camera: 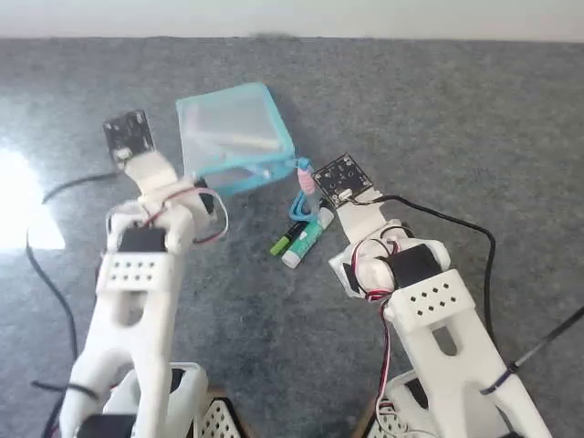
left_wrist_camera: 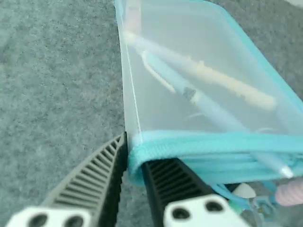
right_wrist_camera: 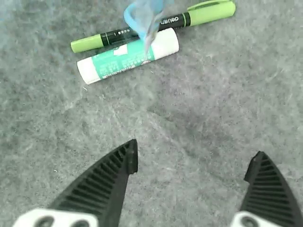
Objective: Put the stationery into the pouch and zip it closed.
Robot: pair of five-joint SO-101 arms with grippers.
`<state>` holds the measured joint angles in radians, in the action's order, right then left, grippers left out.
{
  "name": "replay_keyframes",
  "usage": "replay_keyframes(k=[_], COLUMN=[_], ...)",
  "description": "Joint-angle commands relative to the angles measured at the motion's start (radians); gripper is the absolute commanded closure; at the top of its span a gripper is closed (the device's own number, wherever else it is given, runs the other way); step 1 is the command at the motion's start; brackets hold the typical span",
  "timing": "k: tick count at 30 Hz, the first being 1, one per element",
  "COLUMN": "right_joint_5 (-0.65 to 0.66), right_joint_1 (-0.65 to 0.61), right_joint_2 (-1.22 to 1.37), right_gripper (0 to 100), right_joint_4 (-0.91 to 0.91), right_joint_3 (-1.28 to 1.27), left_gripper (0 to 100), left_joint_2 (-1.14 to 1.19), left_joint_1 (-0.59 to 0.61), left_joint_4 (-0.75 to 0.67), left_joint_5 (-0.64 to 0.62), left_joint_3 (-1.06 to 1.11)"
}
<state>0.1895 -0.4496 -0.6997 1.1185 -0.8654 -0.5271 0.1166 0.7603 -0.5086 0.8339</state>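
Grey tabletop (camera: 456,109) carries pouch (camera: 235,137), corner pinched tight between left fingers (left_wrist_camera: 106,170). Entries: marker (right_wrist_camera: 175,21), glue stick (right_wrist_camera: 118,59), side by side, long axes crosswise ahead of right fingers (right_wrist_camera: 113,172), spread wide, empty, nearer.

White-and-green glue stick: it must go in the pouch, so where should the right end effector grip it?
Mid-barrel, from straight above, the open right end effector closing across the white-and-green glue stick, which lies flat on the grey carpet. The green marker pen lies close alongside, so clearance looks tight.
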Motion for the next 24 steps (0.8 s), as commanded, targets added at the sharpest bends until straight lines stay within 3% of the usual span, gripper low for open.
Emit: replay_keyframes(k=[1,7,13,19,24], right_joint_5=[-0.012,-0.012,-0.012,-0.015,-0.043], right_joint_1=[0.007,0.012,0.005,0.004,-0.062], right_joint_2=[-0.036,-0.036,-0.036,-0.035,0.004], right_gripper=[64.1,64.1,64.1,64.1,64.1], right_joint_4=[-0.015,-0.015,-0.015,-0.016,-0.027], right_joint_3=[0.006,0.006,0.005,0.005,0.012], left_gripper=[99,99,99,99,99], left_joint_2=[0.014,0.026,0.143,0.074,-0.064], left_joint_1=[0.014,0.040,0.048,0.115,0.140], left_joint_4=[0.144,0.190,-0.023,0.091,0.086], left_joint_5=[-0.055,-0.055,-0.043,-0.037,0.051], left_joint_3=[-0.265,-0.415,-0.177,-0.272,-0.148])
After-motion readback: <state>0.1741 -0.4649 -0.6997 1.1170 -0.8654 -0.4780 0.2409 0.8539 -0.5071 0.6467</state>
